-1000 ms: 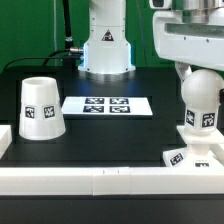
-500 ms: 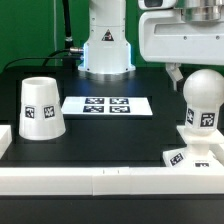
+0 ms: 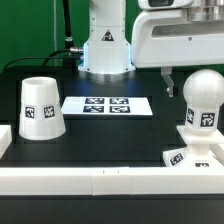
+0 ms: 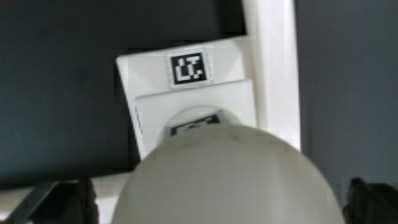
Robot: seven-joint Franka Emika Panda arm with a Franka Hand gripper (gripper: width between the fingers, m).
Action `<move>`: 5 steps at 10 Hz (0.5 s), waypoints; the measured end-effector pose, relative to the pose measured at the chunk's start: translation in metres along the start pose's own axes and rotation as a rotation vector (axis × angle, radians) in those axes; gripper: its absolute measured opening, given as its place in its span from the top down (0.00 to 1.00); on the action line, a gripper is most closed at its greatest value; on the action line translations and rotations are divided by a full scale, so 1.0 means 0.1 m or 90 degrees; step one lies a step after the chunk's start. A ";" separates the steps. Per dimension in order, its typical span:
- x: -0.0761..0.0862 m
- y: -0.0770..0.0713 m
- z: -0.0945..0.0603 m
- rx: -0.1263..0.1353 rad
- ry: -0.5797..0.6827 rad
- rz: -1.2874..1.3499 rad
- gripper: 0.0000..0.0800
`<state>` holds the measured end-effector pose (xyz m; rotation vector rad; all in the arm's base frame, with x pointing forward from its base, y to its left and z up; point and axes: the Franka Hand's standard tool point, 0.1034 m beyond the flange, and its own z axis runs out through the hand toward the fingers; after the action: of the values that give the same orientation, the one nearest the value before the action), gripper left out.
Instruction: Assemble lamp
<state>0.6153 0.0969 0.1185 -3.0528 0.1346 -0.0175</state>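
- base point(image 3: 188, 155) at front, exterior view's right, bulb point(image 3: 201, 100) upright on it.
- gripper point(image 4: 217, 203) just above bulb, fingers apart, holding nothing.
- shade point(image 3: 40, 107) further back, exterior view's left, untouched; bulb still being screwed in, next likely grasp bulb again, turn it further.

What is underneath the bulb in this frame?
The bulb stands upright on the flat square base, whose tagged surface shows beside it. The bulb itself covers the joint, so how it is seated cannot be seen.

The wrist view's bulb point(image 4: 228, 172) — blurred, cut by the edge — hides part of the base point(image 4: 164, 95).
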 end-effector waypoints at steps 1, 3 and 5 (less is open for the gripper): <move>0.01 -0.02 -0.02 -0.010 0.001 -0.048 0.13; 0.02 -0.01 -0.02 -0.013 0.001 -0.154 0.13; 0.02 -0.01 -0.02 -0.013 0.000 -0.237 0.13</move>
<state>0.6175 0.0971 0.1208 -3.0487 -0.4351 -0.0413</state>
